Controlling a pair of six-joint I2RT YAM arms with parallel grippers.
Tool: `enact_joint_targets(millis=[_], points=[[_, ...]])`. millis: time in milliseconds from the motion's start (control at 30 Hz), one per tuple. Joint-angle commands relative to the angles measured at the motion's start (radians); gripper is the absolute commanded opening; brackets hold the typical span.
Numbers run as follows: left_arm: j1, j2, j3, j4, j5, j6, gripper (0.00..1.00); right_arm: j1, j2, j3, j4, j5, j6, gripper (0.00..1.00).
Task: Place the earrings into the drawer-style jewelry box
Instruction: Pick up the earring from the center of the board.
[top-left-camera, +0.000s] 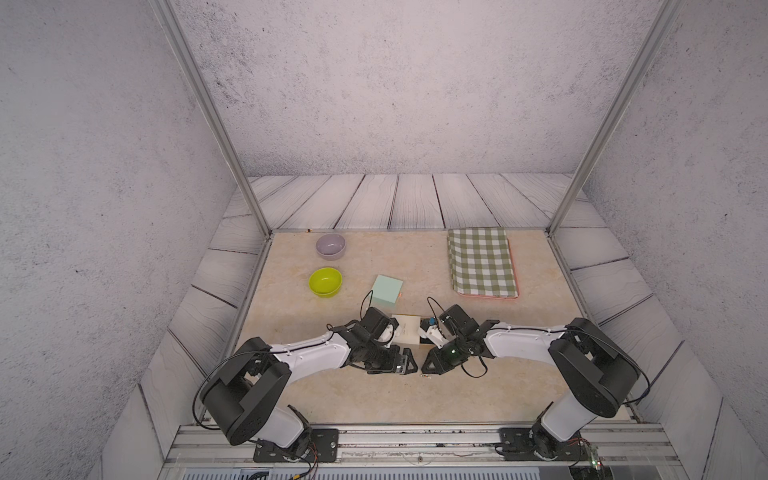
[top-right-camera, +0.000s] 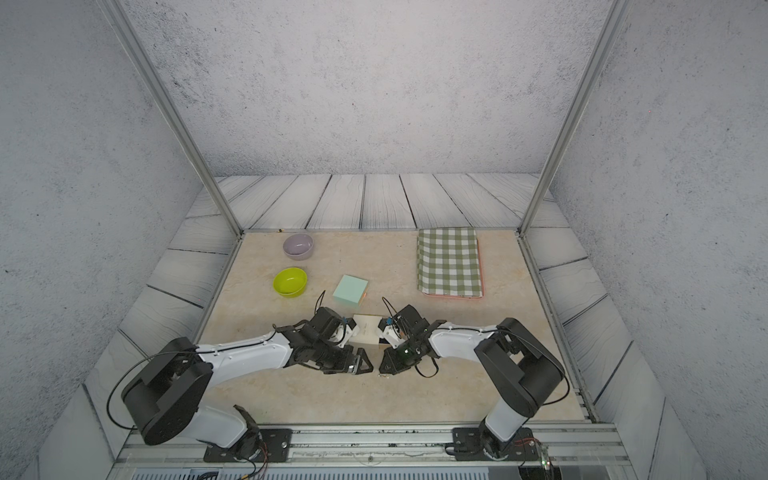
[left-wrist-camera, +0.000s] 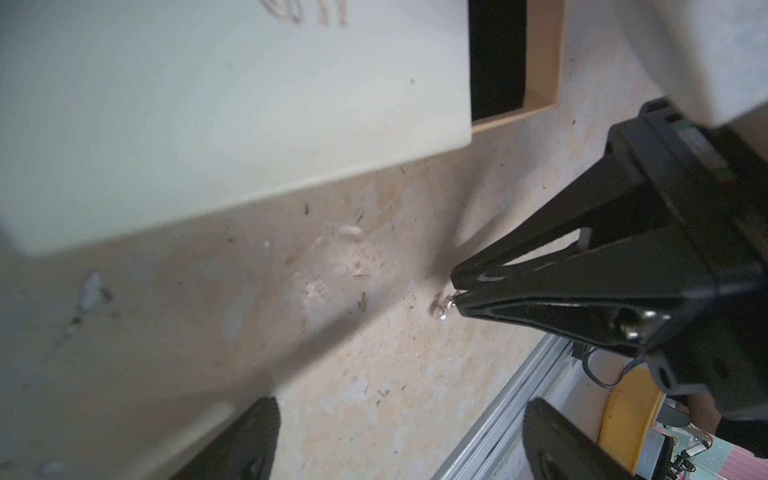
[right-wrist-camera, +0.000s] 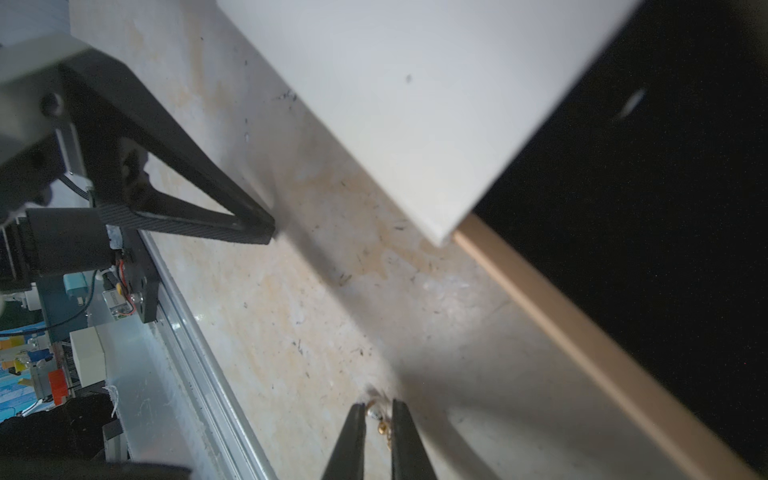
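While the right gripper (right-wrist-camera: 379, 409) closes to a narrow slit on them, the earrings (right-wrist-camera: 381, 426), tiny glints of gold and silver, lie low at the tabletop (top-left-camera: 374, 395), just at six o'clock from the jewelry box (top-left-camera: 409, 328). In the left wrist view a pale bead (left-wrist-camera: 441, 309) lies at the black fingertips (left-wrist-camera: 461, 282). In both top views the earrings show only as specks under the gripper's tip.

The left gripper (left-wrist-camera: 399, 440) hovers at nine o'clock from the earrings, its jaws spread wide and holding nothing. The two grippers point at each other, tips near but apart.

The cream jewelry box sits flat between the two wrists, its drawer (left-wrist-camera: 496, 58) pulled out on the three o'clock side, showing a black lining and a tan rim.

Farther off, a mint square box (top-left-camera: 387, 291) lies at eleven o'clock from the jewelry box, a lime bowl (top-left-camera: 325, 281) and a lilac bowl (top-left-camera: 331, 245) at ten o'clock, and a folded green-checked cloth (top-left-camera: 482, 262) at two o'clock.
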Motion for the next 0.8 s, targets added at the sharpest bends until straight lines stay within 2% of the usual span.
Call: enact_joint_targets(millis=[0,767], points=[[0.005,-0.01,0.016,-0.012,-0.001,0.02,0.95,-0.002,0.015,-0.003,-0.025,-0.018,-0.012,0.16],[0.006,-0.018,0.009,-0.013,-0.002,0.02,0.95,-0.002,0.025,-0.004,-0.005,-0.045,0.003,0.15]])
